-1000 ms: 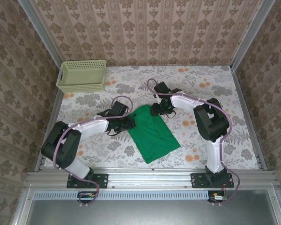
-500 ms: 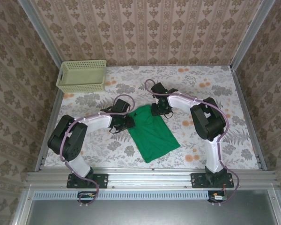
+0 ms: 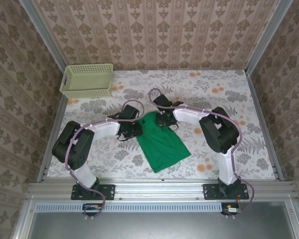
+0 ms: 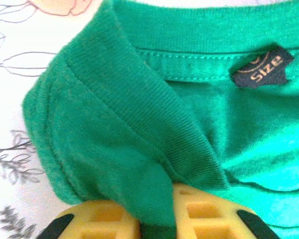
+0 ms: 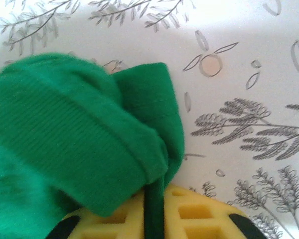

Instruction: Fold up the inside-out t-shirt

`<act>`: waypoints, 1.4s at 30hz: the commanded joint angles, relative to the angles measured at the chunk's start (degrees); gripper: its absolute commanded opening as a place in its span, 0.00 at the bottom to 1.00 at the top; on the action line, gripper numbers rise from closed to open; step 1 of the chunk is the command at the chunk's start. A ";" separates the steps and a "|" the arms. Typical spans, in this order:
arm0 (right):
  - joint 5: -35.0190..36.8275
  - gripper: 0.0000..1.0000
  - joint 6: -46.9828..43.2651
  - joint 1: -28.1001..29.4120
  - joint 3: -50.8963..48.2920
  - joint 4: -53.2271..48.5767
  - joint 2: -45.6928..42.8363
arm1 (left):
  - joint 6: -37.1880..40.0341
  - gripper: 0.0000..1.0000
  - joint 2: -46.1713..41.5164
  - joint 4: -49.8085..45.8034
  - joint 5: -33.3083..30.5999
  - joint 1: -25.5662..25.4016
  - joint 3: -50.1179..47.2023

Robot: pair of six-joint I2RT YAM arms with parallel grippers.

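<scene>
Left gripper [image 4: 157, 221] and right gripper [image 5: 152, 214] each clamp a bunched collar-end corner of the inside-out t-shirt [image 3: 162, 142], which lies flat between them, apparently gripped at both ends so the edge lifts evenly for folding.

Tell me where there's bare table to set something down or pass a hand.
Bare table runs along the back wall from the basket to the right rail, and down the right side beyond the right arm. A smaller patch lies between the t-shirt and right arm. The middle is crowded: the left gripper and right gripper pinch the shirt's far edge.
</scene>
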 commanded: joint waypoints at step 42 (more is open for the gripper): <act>-19.21 0.00 3.30 -9.35 -25.44 20.33 -32.11 | 13.20 0.00 -28.86 2.29 8.86 -0.24 -5.37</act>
